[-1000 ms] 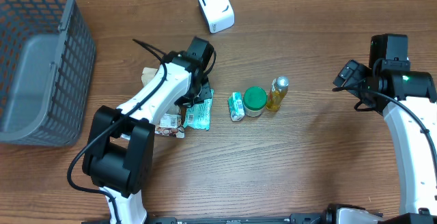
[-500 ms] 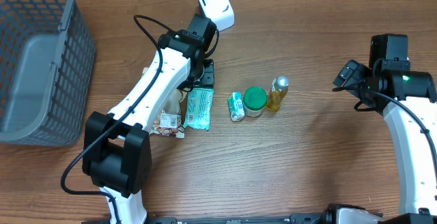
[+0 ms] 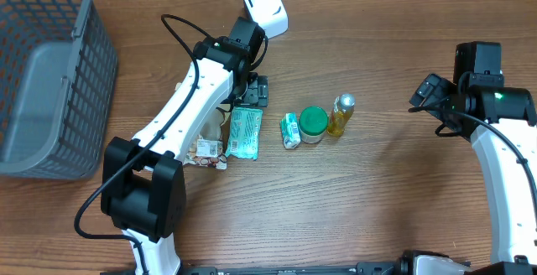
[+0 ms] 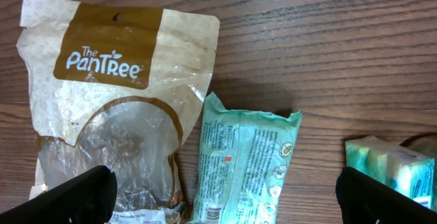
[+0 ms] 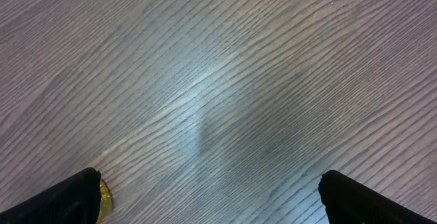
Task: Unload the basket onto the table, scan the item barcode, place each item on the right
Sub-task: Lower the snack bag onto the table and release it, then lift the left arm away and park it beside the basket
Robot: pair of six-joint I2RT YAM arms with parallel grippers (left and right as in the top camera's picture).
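A green snack packet [image 3: 244, 132] lies flat on the table, its barcode end showing in the left wrist view [image 4: 246, 162]. My left gripper [image 3: 252, 92] hangs open just beyond the packet's far end, above it and not touching it [image 4: 227, 198]. Beside the packet lies a brown and white PanTree bag [image 4: 109, 101]. A white barcode scanner [image 3: 265, 9] stands at the back, close to the left arm's wrist. My right gripper [image 3: 428, 93] stays open at the far right over bare wood [image 5: 208, 197].
A small green pack [image 3: 289, 130], a green-lidded jar [image 3: 313, 124] and a yellow bottle [image 3: 341, 114] stand in a row right of the packet. A grey mesh basket [image 3: 42, 82] fills the left edge. The near end of the bag is printed.
The left gripper has opened and let go of the green packet, which now lies flat. The gripper has drawn back toward the scanner. The right arm has not moved.
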